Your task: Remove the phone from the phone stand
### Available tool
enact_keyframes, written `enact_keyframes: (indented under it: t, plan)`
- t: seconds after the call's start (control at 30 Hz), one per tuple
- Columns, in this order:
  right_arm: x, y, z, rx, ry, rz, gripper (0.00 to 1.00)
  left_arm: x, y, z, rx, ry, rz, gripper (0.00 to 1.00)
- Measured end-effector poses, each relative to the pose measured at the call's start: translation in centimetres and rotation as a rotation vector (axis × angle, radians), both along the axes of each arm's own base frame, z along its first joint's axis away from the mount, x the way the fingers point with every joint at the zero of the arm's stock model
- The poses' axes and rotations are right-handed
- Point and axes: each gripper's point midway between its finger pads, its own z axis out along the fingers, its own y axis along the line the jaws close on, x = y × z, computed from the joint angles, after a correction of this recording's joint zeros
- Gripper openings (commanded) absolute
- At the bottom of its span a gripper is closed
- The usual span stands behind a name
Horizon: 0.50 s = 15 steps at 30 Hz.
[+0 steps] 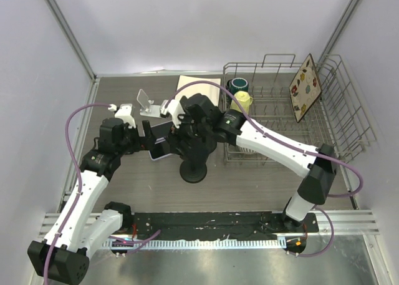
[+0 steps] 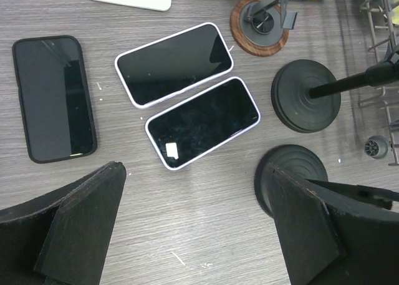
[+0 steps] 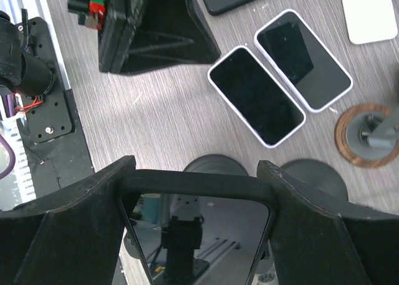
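My right gripper [image 3: 196, 174] is shut on the top edge of a black-cased phone [image 3: 196, 235], its dark screen facing the camera. The phone hangs right above the round black base of the phone stand [image 3: 215, 165]; I cannot tell whether it still rests in the cradle. In the top view the right gripper [image 1: 185, 135] is over that stand's base [image 1: 193, 171]. My left gripper [image 2: 193, 235] is open and empty, well above the table, its fingers [image 2: 75, 229] wide apart. It sits just left of the right gripper in the top view [image 1: 140, 138].
Two white-edged phones [image 2: 174, 63] [image 2: 202, 123] and a black phone [image 2: 54, 98] lie flat on the table. A second black stand [image 2: 305, 95] and a wooden-base stand [image 2: 259, 26] are beside them. A white stand [image 1: 146, 103] is behind; a dish rack [image 1: 349, 120] is to the right.
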Motion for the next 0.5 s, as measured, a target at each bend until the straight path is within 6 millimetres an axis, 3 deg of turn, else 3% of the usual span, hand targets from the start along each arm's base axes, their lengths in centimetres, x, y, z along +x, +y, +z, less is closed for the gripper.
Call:
enact_keyframes:
  t: [0.1, 0.4, 0.5]
  plan:
    - [0.1, 1.0, 0.0, 0.000, -0.015, 0.052, 0.53, -0.1, -0.2, 0.0, -0.007, 0.001, -0.011, 1.00]
    - [-0.3, 0.9, 0.0, -0.015, -0.019, 0.097, 0.84, -0.4, -1.4, 0.2, -0.044, 0.005, -0.068, 1.00]
    - [-0.4, 0.8, 0.2, -0.013, -0.016, 0.091, 0.90, -0.5, -1.7, 0.2, -0.054, 0.007, -0.083, 1.00]
